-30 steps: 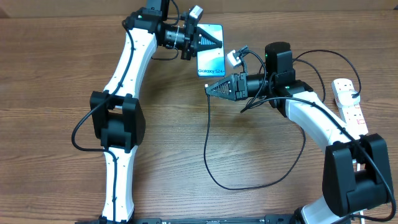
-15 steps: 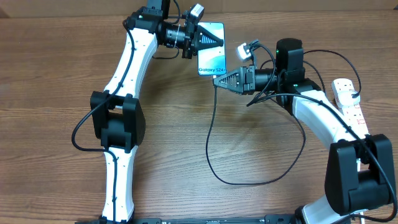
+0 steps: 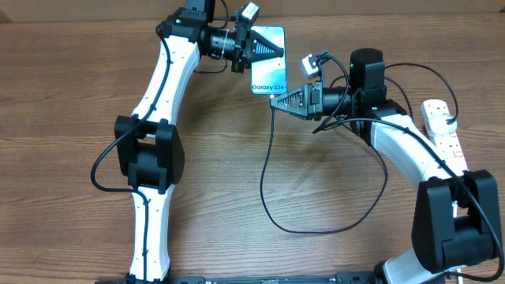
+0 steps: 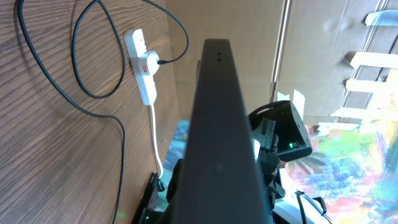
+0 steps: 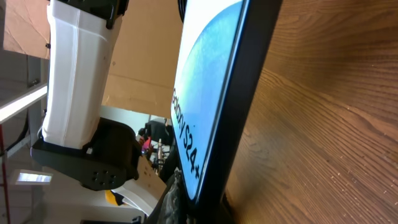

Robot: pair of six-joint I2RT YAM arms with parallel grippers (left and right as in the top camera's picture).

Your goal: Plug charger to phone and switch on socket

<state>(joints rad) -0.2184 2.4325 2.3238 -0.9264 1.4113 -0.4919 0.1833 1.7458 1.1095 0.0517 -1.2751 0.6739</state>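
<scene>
"Right claw (image 3: 276, 103) has crept up toward the phone (image 3: 270, 75)?"

"Yes. It's pressed together on the charger (image 3: 263, 185) tip, just below the phone's bottom edge. The cable loops over the surface (image 3: 71, 118)."

"And the left claw (image 3: 276, 53)?"

"Pinching the phone's side, screen upward. The socket (image 3: 440, 126) lies well apart, far right."

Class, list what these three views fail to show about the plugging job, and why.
Tip of the charger: overhead, only a speck at the right pincer's tips.
Port of the phone: right wrist view, lower end turned away from the camera.
Switches on the socket: too small overhead.
</scene>
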